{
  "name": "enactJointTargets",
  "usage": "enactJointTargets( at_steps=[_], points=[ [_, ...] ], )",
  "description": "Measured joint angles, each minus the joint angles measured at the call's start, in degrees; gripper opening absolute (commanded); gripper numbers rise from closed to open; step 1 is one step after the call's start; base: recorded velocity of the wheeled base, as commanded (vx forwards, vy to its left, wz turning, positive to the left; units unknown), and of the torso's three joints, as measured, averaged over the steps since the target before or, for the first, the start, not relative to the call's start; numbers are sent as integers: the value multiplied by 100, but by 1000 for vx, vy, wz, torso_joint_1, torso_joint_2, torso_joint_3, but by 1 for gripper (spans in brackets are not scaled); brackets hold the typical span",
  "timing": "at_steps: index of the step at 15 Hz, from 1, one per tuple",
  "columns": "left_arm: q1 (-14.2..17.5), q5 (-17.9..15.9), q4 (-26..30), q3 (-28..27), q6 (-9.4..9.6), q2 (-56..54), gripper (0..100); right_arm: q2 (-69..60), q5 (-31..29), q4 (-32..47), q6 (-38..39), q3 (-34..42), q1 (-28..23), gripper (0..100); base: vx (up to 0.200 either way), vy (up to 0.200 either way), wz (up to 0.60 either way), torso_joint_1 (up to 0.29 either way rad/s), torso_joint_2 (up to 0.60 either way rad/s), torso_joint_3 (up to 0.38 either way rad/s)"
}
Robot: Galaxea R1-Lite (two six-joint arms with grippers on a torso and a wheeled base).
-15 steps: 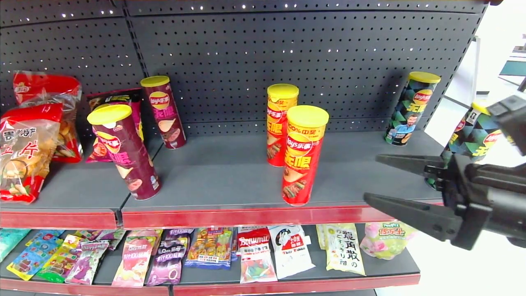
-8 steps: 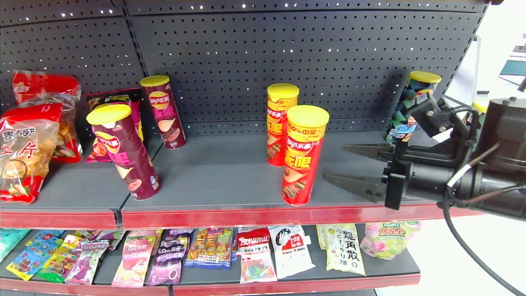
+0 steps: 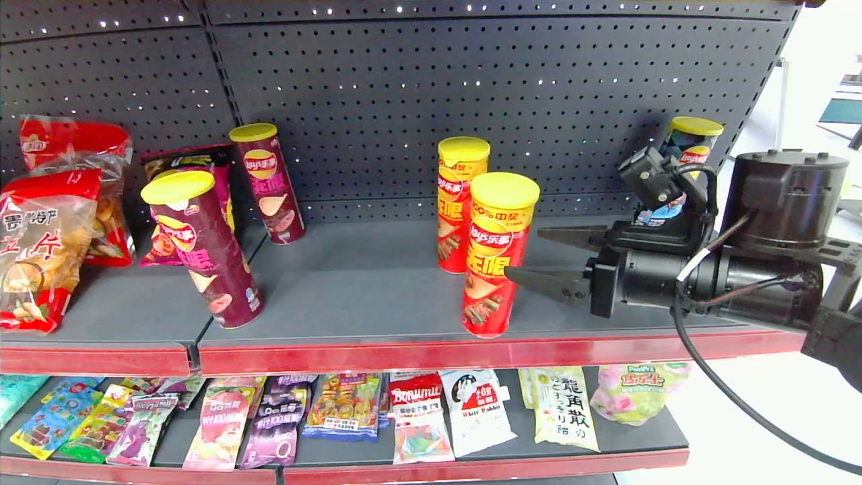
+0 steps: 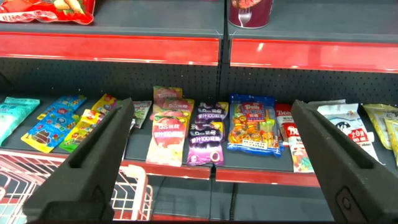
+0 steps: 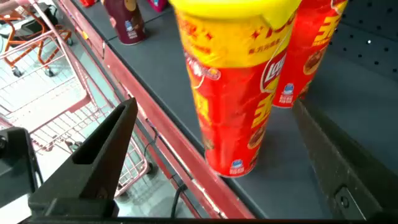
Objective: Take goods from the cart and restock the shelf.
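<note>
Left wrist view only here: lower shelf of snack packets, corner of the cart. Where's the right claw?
Observer: The right claw is at the upper shelf, open and empty.
Operator: Aimed at what?
Observer: The front red cylindrical chip can with yellow lid, which stands upright near the shelf's red front edge.
Operator: Anything behind that one?
Observer: A second red can with yellow lid stands upright just behind it.

At frame centre a bare stretch of shelf board is seen between the leaning purple chip can and the front red chip can, with the rear red chip can close behind. The front red chip can is set directly before the spread right gripper.
</note>
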State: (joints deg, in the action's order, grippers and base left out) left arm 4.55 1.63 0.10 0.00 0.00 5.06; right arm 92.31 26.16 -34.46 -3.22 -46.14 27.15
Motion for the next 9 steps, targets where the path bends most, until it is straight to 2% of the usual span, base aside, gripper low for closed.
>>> enactJointTargets(
  at_steps=[9],
  points=[
    [-1,0,0,0,0,1,100,397,-16,1,21,-372,27,100,0,0,0,0,0,0]
  ],
)
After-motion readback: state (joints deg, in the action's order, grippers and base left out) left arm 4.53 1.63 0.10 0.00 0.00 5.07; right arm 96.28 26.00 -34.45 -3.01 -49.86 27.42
